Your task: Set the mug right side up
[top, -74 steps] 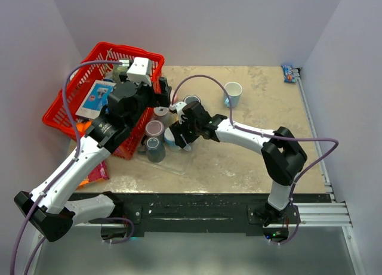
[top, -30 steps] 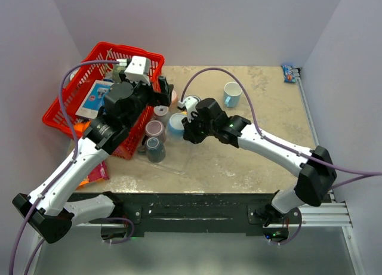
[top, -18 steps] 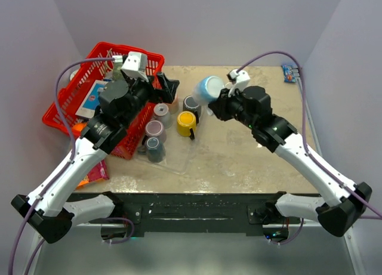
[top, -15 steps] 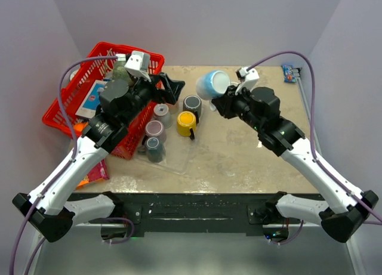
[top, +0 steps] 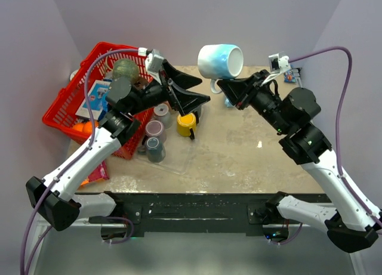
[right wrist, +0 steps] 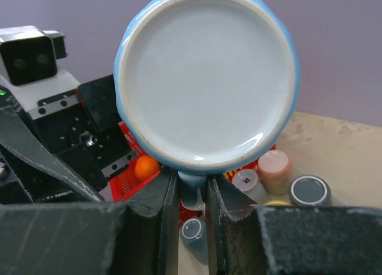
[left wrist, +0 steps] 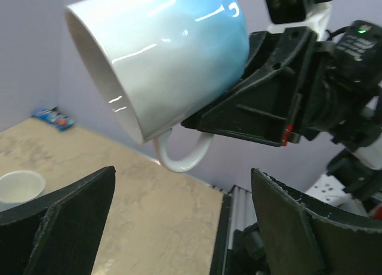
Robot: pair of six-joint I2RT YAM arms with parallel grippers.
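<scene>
One blue-and-white ceramic mug hangs high above the beige mottled surface, lying on its side, handle pinched between the right hand's two fingers. The left hand, spread wide, is close beneath without touching. One yellow mug stands below.

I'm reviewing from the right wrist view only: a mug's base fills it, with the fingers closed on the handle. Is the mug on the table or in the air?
Observer: In the air. The top view shows the mug held sideways above the table by the right gripper.
Operator: Where is the left gripper?
Observer: Close beside the mug, the left gripper stands wide open, touching nothing.
Operator: And the mouth?
Observer: The left wrist view shows the mouth turned away from the right gripper, with the handle underneath.
</scene>
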